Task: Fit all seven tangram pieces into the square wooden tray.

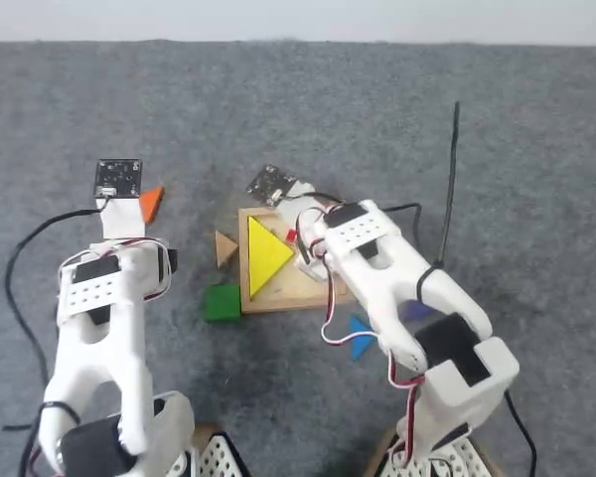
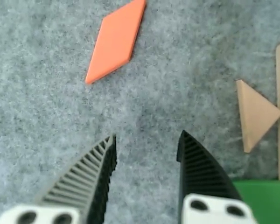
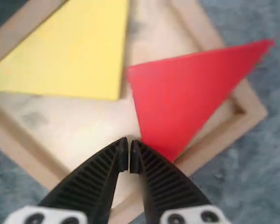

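Tray (image 3: 214, 144): square, wooden; smooth yellow triangle (image 3: 74, 51) lay inside.
Red triangle (image 3: 186, 88): flat; lay just beyond right claw (image 3: 129, 153), tips together.
Left claw (image 2: 147, 136): fingers apart over grey felt (image 2: 37, 93).

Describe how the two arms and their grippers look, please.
The left arm and right arm are white plastic with dark motor blocks. A black cable runs to the left one; red and white wires loop along the right. The left gripper and right gripper have black, ribbed, pointed fingers.
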Motion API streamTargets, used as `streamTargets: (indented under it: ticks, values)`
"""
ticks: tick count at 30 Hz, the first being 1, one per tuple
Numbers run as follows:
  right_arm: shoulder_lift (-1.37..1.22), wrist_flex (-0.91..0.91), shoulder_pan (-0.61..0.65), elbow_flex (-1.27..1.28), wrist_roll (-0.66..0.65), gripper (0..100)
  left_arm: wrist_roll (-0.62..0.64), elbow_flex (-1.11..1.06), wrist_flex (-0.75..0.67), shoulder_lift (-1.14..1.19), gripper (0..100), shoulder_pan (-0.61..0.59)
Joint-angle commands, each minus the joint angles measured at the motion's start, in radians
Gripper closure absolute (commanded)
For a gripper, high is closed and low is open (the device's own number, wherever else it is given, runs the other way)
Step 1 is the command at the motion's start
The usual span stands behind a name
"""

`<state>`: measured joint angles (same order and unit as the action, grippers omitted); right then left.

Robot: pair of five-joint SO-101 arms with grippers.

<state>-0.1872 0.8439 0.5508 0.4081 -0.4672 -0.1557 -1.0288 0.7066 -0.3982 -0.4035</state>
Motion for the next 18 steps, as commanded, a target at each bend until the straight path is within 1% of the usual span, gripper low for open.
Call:
streamTargets:
  ticks: [1, 7, 11, 18]
  values:
    - [0.002, -0.016, -0.035, -0.086, -0.066, 97.5, -0.011, 0.005, -0.018, -0.040, 80, -0.006]
    - [0.002, -0.038, -0.033, -0.091, -0.143, 97.5, -0.011, 0.005, -0.018, -0.040, 80, -0.006]
    - [0.002, -0.076, -0.036, -0.091, -0.164, 97.5, -0.011, 0.005, -0.018, -0.038, 80, -0.006]
    - [0.004, -0.074, -0.038, -0.114, -0.184, 97.5, -0.011, 0.005, -0.018, -0.038, 80, -0.006]
